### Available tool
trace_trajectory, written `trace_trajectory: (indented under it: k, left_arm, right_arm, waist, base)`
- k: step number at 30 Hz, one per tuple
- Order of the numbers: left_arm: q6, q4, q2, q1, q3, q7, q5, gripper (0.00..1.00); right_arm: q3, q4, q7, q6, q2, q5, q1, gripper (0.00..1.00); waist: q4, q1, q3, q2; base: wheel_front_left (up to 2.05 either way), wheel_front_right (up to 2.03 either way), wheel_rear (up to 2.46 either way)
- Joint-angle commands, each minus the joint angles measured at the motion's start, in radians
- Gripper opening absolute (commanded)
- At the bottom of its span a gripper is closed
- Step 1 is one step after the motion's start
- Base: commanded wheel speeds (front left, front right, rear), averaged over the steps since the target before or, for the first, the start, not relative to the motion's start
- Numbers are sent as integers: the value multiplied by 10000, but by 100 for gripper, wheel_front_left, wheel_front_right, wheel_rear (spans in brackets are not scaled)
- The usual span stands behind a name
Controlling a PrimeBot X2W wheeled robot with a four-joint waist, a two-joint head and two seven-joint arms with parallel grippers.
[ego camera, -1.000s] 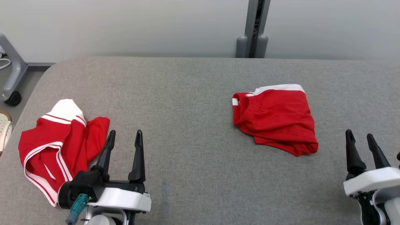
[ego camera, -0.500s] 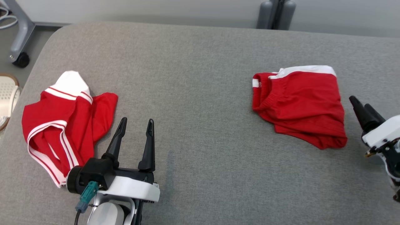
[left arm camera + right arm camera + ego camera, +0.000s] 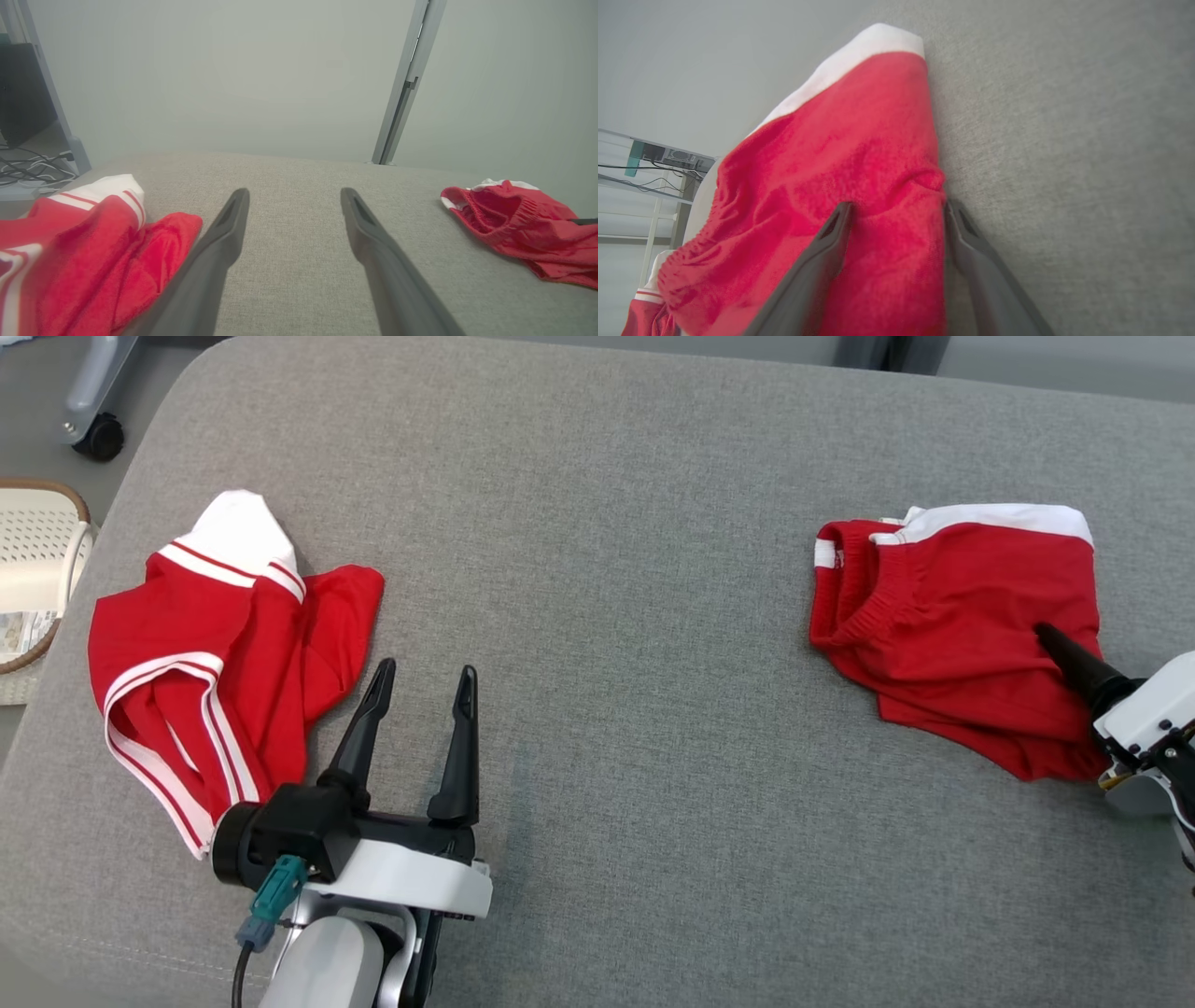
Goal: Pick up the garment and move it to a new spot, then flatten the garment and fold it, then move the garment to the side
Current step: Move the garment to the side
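- Far left, off the table (image 3: 607,569) edge: white perforated basket (image 3: 37,537) on the floor, dark caster (image 3: 98,437) beyond it.
- Table's left side: crumpled red top w/ white trim (image 3: 187,644), lying loose.
- Just right of the top: left gripper (image 3: 426,668), fingers spread wide, nothing btwn them.
- Right side: red shorts (image 3: 943,625) lying on the table, elastic waistband facing left, white band along far edge.
- Right gripper (image 3: 897,205) low over the shorts' right part, fingers wide; red cloth btwn them, not pinched.

Table (image 3: 635,616) lies open between shirt (image 3: 187,644) and shorts (image 3: 952,625).
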Motion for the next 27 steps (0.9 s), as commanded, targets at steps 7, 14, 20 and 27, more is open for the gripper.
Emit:
trace_trajectory:
  k: [7,14,20,27]
  left_arm:
    - [102,34,33,-314,-104,-6,113,100]
    - [146,61,35,-314,-164,-6,178,100]
    - [129,94,35,-260,-166,-6,202,100]
    - [113,90,37,-340,-160,-6,185,100]
  right_arm:
    - [569,78,139,3,39,450,-343,80]
    - [1089,-177,-187,4,-121,662,-389,0]
    - [1816,-202,-738,3,-786,181,-658,0]
    - [2802,178,-1091,3,-1994,-669,-1002,0]
  waist:
    - [100,0,222,0]
    - [111,0,223,0]
    - [0,0,160,0]
    - [-107,0,223,0]
  base:
    - [0,0,0]
    - [0,0,0]
    - [0,0,0]
    - [0,0,0]
